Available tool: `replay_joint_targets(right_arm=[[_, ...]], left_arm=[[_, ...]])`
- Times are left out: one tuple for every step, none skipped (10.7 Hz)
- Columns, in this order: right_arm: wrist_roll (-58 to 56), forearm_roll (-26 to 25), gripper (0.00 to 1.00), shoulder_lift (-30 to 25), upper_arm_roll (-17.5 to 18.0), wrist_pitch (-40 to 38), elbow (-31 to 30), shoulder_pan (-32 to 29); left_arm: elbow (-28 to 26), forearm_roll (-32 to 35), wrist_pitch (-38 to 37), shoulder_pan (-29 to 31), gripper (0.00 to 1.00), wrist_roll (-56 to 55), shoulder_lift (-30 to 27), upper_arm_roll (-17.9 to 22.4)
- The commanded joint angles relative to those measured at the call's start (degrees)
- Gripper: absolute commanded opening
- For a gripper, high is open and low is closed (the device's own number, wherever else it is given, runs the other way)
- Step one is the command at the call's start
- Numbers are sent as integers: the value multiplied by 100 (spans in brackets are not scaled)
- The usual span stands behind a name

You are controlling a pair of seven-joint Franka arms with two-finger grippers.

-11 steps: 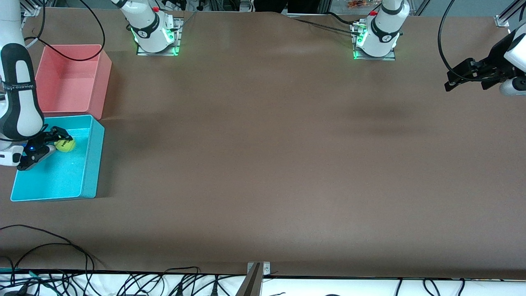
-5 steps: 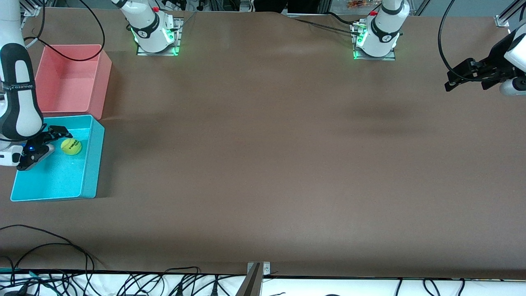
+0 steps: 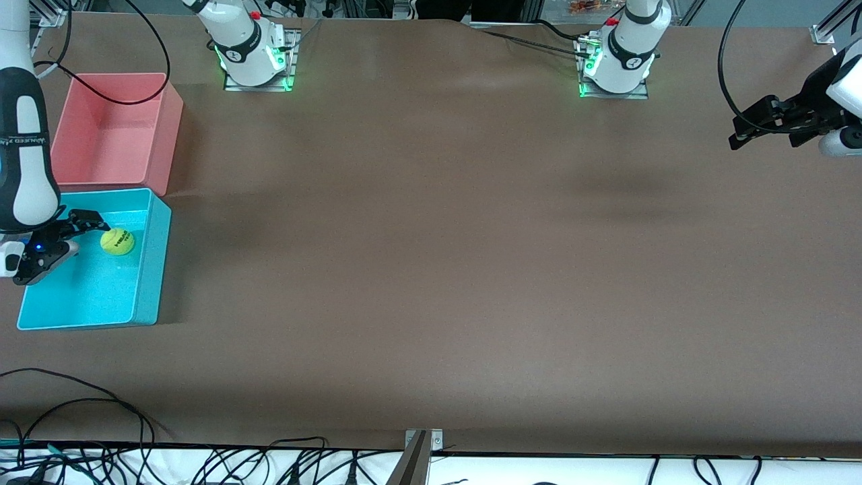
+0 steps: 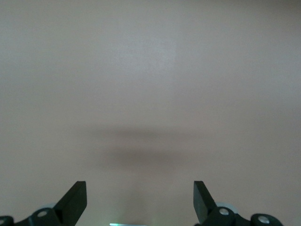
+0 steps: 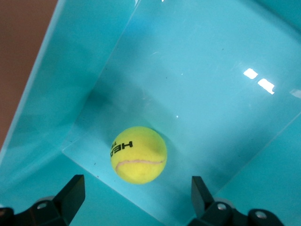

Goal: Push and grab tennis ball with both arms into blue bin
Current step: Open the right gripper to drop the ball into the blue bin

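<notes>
Now the tennis ball [image 3: 117, 241] lies on the floor of the blue bin [image 3: 149, 269], free of any grip, in the part of the bin nearer the pink bin [image 3: 165, 145], which sits beside it and farther from the front camera. The right wrist view shows the ball [image 5: 138, 154] resting near a corner where the bin's floor meets its walls [image 5: 70, 94].

Right gripper [image 3: 57, 236]: over the blue bin, jaws spread wide, nothing between them. One fingertip [image 3: 94, 220] hangs just beside the ball, apart from it as far as can be told.

Left gripper [image 3: 764, 124]: waiting over bare table [image 3: 438, 269] at the left arm's end, jaws wide, holding nothing. Its wrist view shows only brown surface between the fingers [image 4: 75, 197].

Judgement: delivery looks complete; what remains is a clean exit.

Risks from here:
- A low or sideways retreat could let the near fingertip clip the ball and set it rolling, though the tall walls should contain it.
- The right gripper could catch the bin wall on the way out and drag or tip the light plastic bin.
- Cable above the pink bin could snag.
</notes>
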Motion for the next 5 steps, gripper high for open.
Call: replay_joint_targets(right_arm=[[499,31,100,11,67,-673,691,34],[685,22,100,11,207,-753,945,61],[896,31,100,2,330,-832,1174,61],[1124,22,100,2,444,-989,1385,70],[1292,13,100,-7,602,-1095,1570,70]], left_arm=[[190,116,-114,2,100,31,76,-4],[190,116,-114,2,100,31,76,-4],[190,125,-123,10,100,22,76,-4],[181,125,-123,10,100,31,76,-4],[181,125,-132,10,100,22,76,5]])
